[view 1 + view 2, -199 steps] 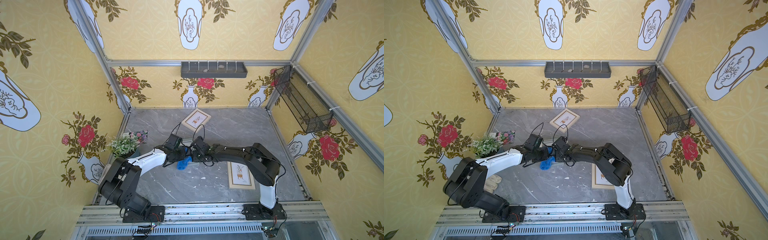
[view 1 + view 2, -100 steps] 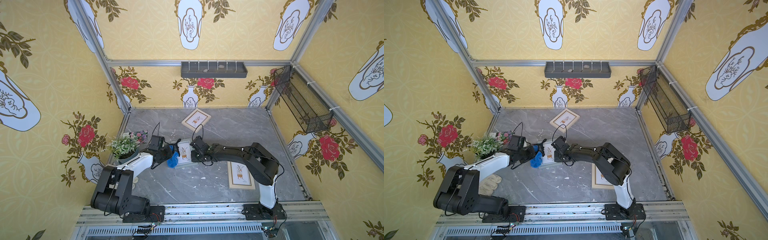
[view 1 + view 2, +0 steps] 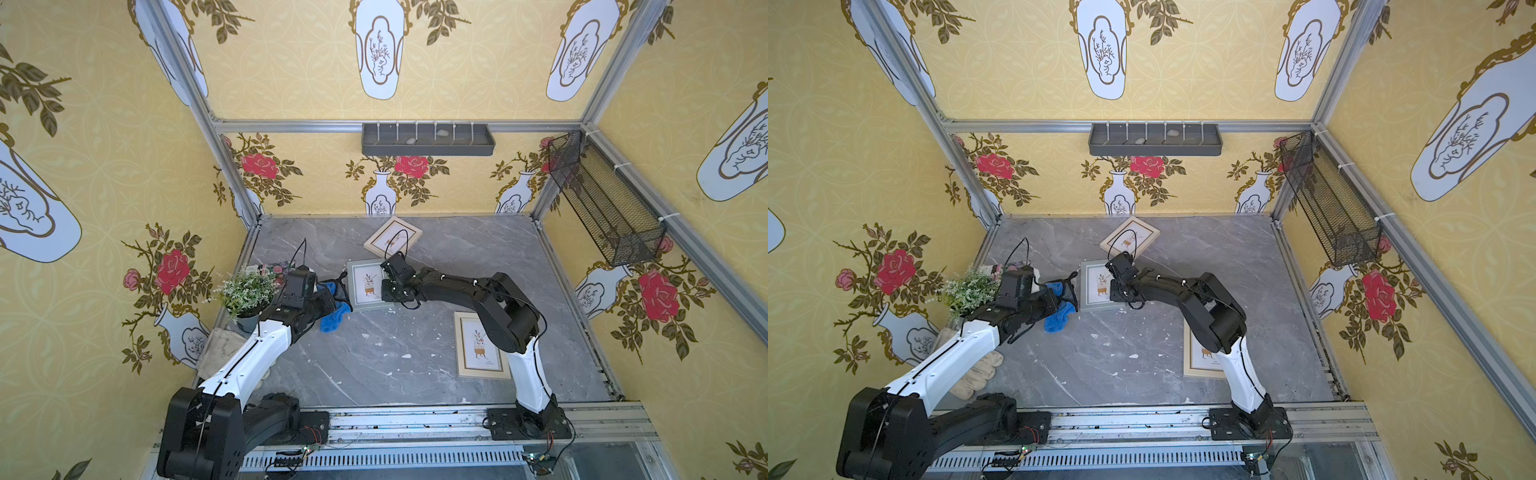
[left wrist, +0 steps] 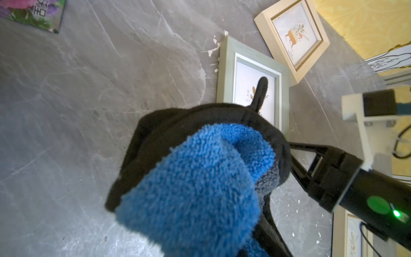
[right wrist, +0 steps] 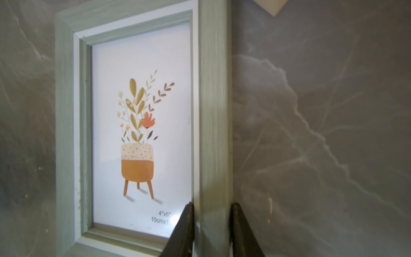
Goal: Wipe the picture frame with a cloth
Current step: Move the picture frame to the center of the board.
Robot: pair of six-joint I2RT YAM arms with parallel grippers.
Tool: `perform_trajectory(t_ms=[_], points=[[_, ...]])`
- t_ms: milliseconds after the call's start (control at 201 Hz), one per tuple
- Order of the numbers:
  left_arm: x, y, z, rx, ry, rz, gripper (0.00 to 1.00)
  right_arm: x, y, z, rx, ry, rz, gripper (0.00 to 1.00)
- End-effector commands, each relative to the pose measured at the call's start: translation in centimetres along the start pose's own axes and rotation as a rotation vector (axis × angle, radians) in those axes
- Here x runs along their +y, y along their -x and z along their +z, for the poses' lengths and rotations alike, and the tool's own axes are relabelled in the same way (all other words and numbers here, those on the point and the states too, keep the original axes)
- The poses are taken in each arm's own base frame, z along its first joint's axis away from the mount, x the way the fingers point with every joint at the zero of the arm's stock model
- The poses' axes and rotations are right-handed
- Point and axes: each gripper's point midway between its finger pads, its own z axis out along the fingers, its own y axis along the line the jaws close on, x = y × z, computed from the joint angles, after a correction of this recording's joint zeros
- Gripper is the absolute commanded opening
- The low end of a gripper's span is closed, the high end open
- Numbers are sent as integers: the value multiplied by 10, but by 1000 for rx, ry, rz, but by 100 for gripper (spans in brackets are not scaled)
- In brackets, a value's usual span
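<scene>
Left fingers (image 4: 272, 231) press together on bunched blue cloth (image 4: 200, 178), cloth hangs just beside pale green picture frame (image 5: 213, 111), right fingers (image 5: 184, 227) pinch its side rail, grey marble counter (image 3: 374, 353) beneath.

Both top views high overhead, facing down at whole table (image 3: 374, 374), wrist views close, sharing the picture frame (image 5: 213, 111).

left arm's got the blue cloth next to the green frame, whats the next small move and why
Probably sweep the left gripper sideways to bring the cloth onto the glass of the grey-green frame. The cloth hangs bunched in its shut jaws just beside the frame, off the glass, while the right gripper clamps the frame's side rail, steadying it.
</scene>
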Motion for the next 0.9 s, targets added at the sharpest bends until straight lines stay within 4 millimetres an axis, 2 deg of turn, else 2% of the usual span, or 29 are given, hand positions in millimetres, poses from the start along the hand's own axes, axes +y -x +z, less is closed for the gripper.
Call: perform_trajectory(t_ms=[0,209,398,493,632,732,896], points=[[-10,0,-3,-18,-70,35,0,-18,-13,13,83,-76,-35,17],[-19,-4,-6,-45,-152,50,0,-12,19,20,62,-18,5,28],[-27,-3,-8,-66,-207,61,0,-3,38,-4,10,19,14,47],[-31,-3,-8,-76,-233,61,0,5,44,-26,-18,54,21,61],[-43,-5,-7,-101,-270,89,0,15,54,-72,-83,126,39,77],[-54,-6,-8,-124,-303,112,0,19,57,-105,-129,188,55,83],[-78,-6,-12,-160,-374,160,0,22,47,-143,-155,351,110,88]])
